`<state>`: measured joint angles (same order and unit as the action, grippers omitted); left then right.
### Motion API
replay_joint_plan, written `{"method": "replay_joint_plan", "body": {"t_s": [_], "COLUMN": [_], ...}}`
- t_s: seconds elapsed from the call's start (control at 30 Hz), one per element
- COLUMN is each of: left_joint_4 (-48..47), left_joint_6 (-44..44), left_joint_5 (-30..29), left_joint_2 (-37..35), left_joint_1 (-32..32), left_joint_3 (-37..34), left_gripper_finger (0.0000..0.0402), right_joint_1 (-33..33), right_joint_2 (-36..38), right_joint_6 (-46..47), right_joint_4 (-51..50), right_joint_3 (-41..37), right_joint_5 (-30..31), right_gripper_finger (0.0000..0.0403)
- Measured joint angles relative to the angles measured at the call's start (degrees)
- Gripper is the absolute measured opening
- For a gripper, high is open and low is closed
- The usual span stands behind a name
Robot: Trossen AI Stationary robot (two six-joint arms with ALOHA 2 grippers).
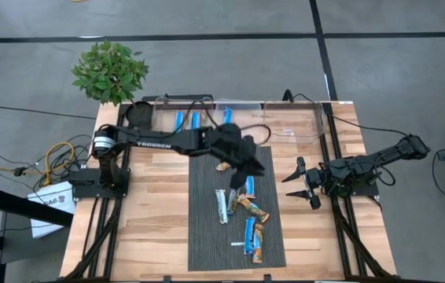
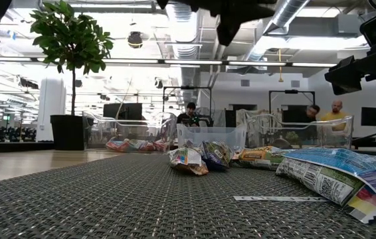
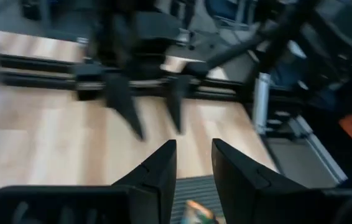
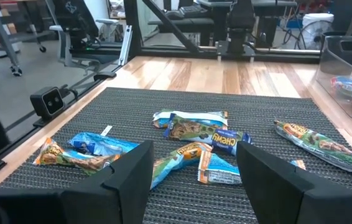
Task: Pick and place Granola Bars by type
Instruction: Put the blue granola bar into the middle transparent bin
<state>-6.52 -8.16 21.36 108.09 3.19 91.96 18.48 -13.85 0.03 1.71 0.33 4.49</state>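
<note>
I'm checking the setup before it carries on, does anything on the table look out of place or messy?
Nothing looks damaged. The granola bars lie jumbled and overlapping on the dark mat, as unsorted bars would. One orange bar sits apart from the pile, near the left gripper.

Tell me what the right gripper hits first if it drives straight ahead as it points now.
Probably the pile of Granola Bars on the dark mat. The open right gripper faces them across bare wood; the nearest looks like a blue bar, though depth is unclear.

The high view looks straight down on the whole bench (image 1: 167,196). The low view sits at mat (image 2: 108,199) level, facing the room. Each wrist view looks past its own fingers; all share the mat.
</note>
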Motion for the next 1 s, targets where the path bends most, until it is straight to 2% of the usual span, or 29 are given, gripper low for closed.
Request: {"method": "replay_joint_plan", "body": {"t_s": [0.23,0.63,0.8,1.0], "left_joint_4": [-0.98,-11.91,-19.17,-26.80], "left_joint_6": [0.50,2.23,-3.50,-16.63], "left_joint_5": [-0.53,-14.33,-23.49,-34.01], "left_joint_2": [-1.95,-3.34,-3.34,-3.31], "left_joint_1": [-4.46,-13.43,-15.78,-18.08], "left_joint_3": [0.00,0.00,0.00,0.00], "left_gripper_finger": [0.0093,0.0093,0.0093,0.0093], "right_joint_1": [0.02,0.02,0.01,0.02], "right_joint_2": [0.00,-0.01,-0.02,-0.02], "right_joint_6": [-0.01,-0.01,-0.01,-0.02], "right_joint_4": [0.00,0.00,0.00,0.00], "right_joint_3": [0.00,0.00,0.00,-0.02], "right_joint_5": [0.01,0.02,0.02,0.02], "right_gripper_finger": [0.0221,0.0221,0.0221,0.0221]}}
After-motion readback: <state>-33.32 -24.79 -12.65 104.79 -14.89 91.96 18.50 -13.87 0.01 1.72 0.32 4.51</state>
